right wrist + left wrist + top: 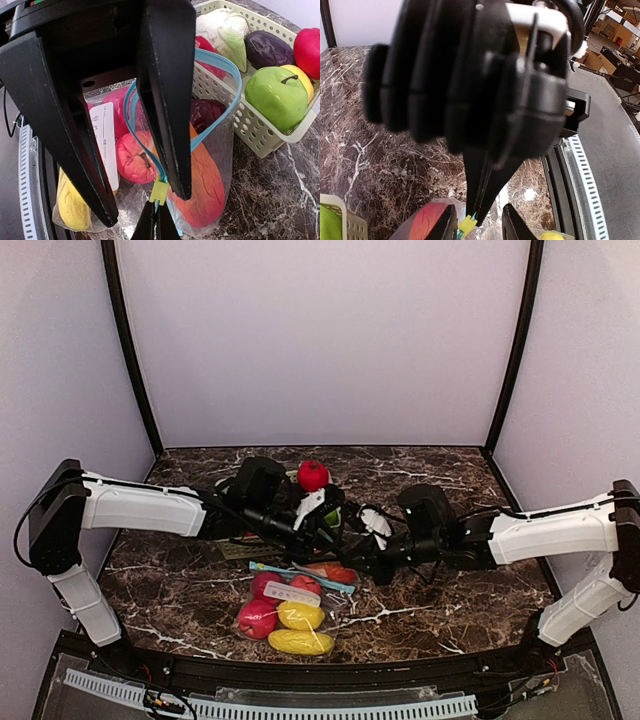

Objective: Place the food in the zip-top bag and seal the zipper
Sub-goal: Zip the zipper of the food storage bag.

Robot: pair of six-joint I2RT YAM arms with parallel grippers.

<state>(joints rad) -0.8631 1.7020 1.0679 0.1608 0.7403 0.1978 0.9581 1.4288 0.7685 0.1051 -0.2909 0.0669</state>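
Even bright light, blurred near foregrounds

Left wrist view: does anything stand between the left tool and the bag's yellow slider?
Yes: the right tool, shut on the bag at the slider, sits right between the left tool's open fingers, crowding that spot.

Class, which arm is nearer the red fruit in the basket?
Left. The left arm passes right beside the red fruit; the right arm is farther right, gripping the zip-top bag.

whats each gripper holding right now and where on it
Right gripper: shut on the clear zip-top bag, at the end of its blue zipper, by the yellow-green tab. Left gripper: holds nothing, its jaws open astride the zipper.
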